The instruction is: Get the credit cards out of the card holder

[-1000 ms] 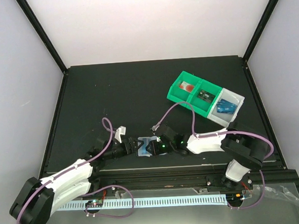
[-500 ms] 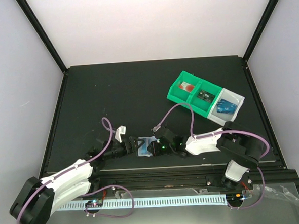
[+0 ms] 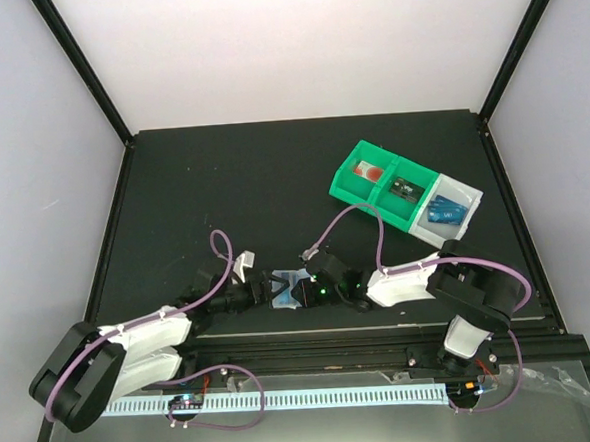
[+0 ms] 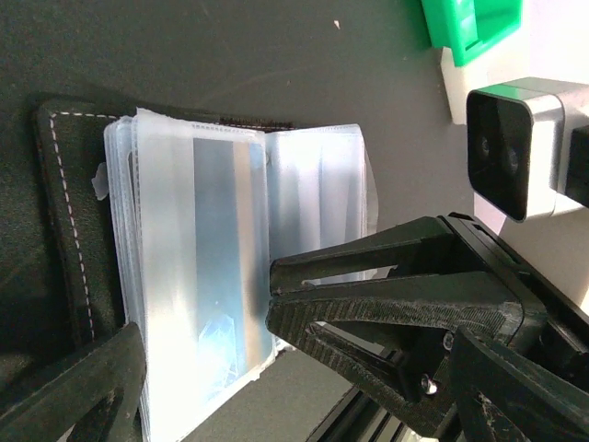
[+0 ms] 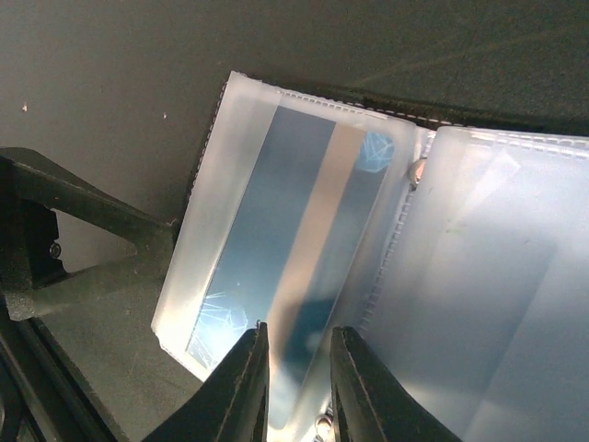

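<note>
- Judging from the top view, the main risk sits at the near edge of the table. There the card holder lies open between the left gripper and the right gripper. A pull to the right could drag the whole holder along if nothing pins it.
- Well apart at the far right, the green-and-grey tray has three compartments. A red-and-white item is in the leftmost green one, and a dark green item is in the middle one. One blue credit card lies in the grey end compartment.
- In the left wrist view, the left gripper's fingers are spread wide on either side of the holder and grip nothing. One finger overlaps the dark stitched cover at the left, but I cannot tell whether it presses down. A second card sits inside the top translucent sleeve. If the cover is free, the soft pages would likely lift or fold under a pull.
- In the right wrist view, the right gripper's jaws are drawn close over one end of that sleeve but pinch nothing. I cannot tell whether they would catch the card itself or only plastic. Squeezing the sleeve as well would clamp the card inside, and a shallow pinch on a slick card could slip off.
</note>
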`<action>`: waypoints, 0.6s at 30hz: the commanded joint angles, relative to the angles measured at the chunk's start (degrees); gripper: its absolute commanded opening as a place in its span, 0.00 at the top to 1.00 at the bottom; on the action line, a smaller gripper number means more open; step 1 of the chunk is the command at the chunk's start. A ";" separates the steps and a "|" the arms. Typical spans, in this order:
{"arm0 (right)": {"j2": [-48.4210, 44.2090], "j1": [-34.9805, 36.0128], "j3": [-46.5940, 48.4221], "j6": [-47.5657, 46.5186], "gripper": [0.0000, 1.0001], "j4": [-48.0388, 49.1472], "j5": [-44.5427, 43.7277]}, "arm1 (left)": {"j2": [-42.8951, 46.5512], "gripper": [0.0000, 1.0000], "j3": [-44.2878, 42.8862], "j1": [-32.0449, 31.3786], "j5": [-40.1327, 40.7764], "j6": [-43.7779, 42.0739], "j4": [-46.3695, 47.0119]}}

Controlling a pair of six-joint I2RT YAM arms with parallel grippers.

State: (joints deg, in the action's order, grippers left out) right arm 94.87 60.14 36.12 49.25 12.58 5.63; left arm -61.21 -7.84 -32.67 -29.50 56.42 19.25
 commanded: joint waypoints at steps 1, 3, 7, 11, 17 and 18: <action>1.94 -0.11 -1.95 0.30 0.77 -3.01 -3.79 | -1.50 0.09 -1.75 0.41 -1.93 -1.89 3.54; 2.05 -0.11 -1.80 0.10 0.77 -2.83 -3.58 | -1.79 0.11 -1.58 0.41 -2.00 -2.02 3.89; 2.45 -0.14 -2.24 0.27 0.77 -1.08 -2.69 | -1.79 0.19 -1.78 0.45 -3.14 -2.06 4.44; 3.60 -0.15 -2.42 0.46 0.77 0.60 -1.46 | -1.54 0.26 -1.96 0.33 -3.17 -2.34 3.35; 3.62 -0.18 -2.93 0.17 0.77 1.25 -1.11 | -1.76 0.41 -1.66 0.26 -2.15 -2.54 2.48; 3.43 -0.17 -2.98 0.09 0.77 1.22 -1.14 | -1.81 0.44 -1.70 0.28 -2.15 -2.55 2.47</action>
State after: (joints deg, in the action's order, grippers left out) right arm 95.61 60.07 34.96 49.50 16.32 6.20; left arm -62.76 -8.03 -32.58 -31.09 54.78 20.88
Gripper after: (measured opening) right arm 0.233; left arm 0.599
